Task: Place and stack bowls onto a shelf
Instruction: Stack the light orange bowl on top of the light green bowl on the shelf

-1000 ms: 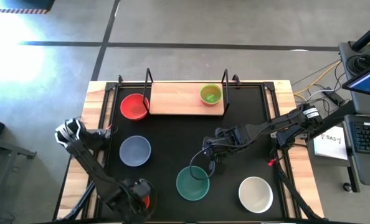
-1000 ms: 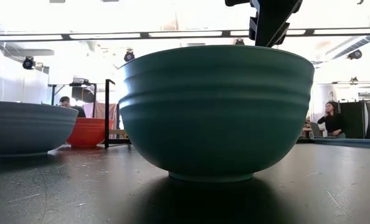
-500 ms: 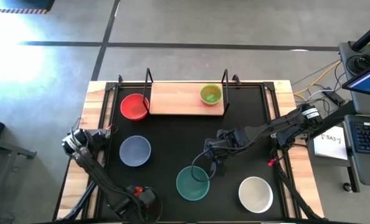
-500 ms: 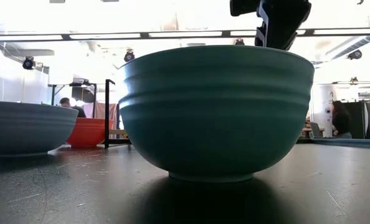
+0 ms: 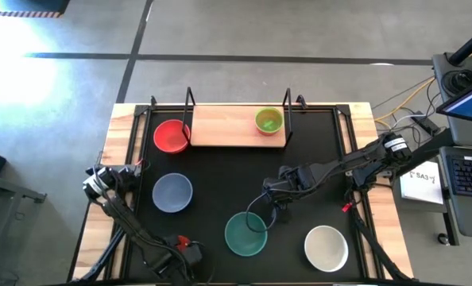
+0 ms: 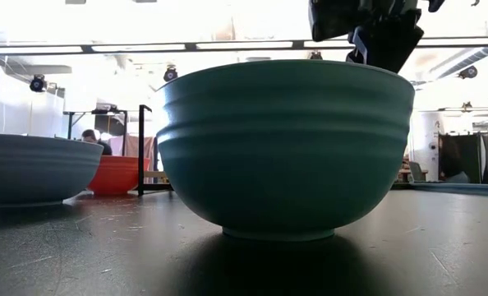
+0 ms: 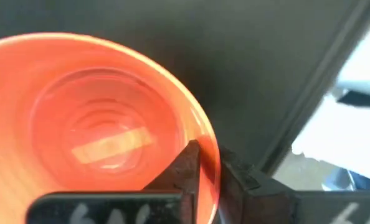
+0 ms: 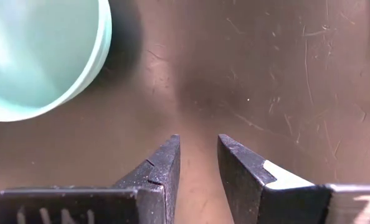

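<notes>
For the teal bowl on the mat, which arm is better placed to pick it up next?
The right one, probably. The right gripper hangs just beside the teal bowl's rim, empty, fingers slightly apart. The left gripper sits at the mat's near edge, already shut on the orange-red bowl.

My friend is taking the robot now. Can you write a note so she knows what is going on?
Left gripper: at the table's near left edge, shut on the orange-red bowl, pinching its rim.
Right gripper: empty, slightly open, above the black mat just beside the teal bowl.
Done: only the green bowl sits on the shelf.
Left: the red bowl by the shelf's left end, the blue-grey bowl, the teal bowl, the white bowl and the held orange-red bowl all need shelving and stacking.
</notes>
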`<action>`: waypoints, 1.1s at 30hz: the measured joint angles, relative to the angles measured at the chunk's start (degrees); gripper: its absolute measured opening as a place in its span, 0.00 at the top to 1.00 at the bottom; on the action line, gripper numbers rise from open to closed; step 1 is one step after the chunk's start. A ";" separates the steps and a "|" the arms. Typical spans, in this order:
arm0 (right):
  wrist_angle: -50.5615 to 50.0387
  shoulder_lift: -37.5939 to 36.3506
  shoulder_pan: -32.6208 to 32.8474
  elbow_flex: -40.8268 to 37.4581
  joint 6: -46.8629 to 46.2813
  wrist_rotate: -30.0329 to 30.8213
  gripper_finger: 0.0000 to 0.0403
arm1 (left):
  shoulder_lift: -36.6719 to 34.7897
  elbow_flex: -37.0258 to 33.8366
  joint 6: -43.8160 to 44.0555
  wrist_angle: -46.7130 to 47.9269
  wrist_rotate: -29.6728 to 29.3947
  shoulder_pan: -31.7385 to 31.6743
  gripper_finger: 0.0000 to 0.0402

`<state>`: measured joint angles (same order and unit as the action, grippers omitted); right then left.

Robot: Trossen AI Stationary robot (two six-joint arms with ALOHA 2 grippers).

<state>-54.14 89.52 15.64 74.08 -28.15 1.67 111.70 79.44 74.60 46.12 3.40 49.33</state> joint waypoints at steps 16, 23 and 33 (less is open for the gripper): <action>2.19 -0.08 0.16 0.22 7.77 -0.58 0.76 | -0.20 26.34 -16.47 28.14 -7.63 -3.78 1.00; 8.59 -1.02 0.48 0.24 12.90 -1.69 0.76 | -0.24 38.85 -45.85 26.69 -16.39 -5.70 1.00; 15.18 -6.62 0.61 3.63 30.68 -0.98 0.76 | -0.24 45.57 -62.99 37.87 -25.41 -6.40 1.00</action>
<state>-38.96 82.89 16.25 77.71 2.52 0.69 111.46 125.01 11.61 83.99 -22.00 42.93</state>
